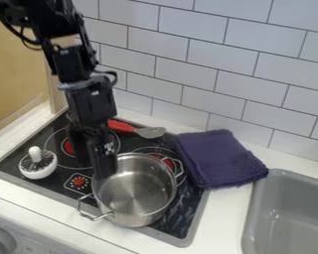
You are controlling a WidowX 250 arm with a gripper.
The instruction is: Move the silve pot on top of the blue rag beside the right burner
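Observation:
The black gripper (99,161) hangs over the stove at the left rim of the silver pot, its lower end overlapping the rim in view; whether it holds the rim cannot be told. Upright and with nothing in it, the silver pot (138,191) stands on the front right part of the stove, one handle toward the lower left and the other toward the upper right. The folded dark blue rag (221,158) lies to the right of the pot, partly over the stove's right edge and on the counter. Behind the pot, the right burner (167,162) is partly covered.
A white-lidded piece with a knob (38,163) stands on the stove's left side. Behind the gripper lies a red-handled spoon (138,129). The grey sink (287,208) is at the right, and a tiled wall (214,74) runs along the back.

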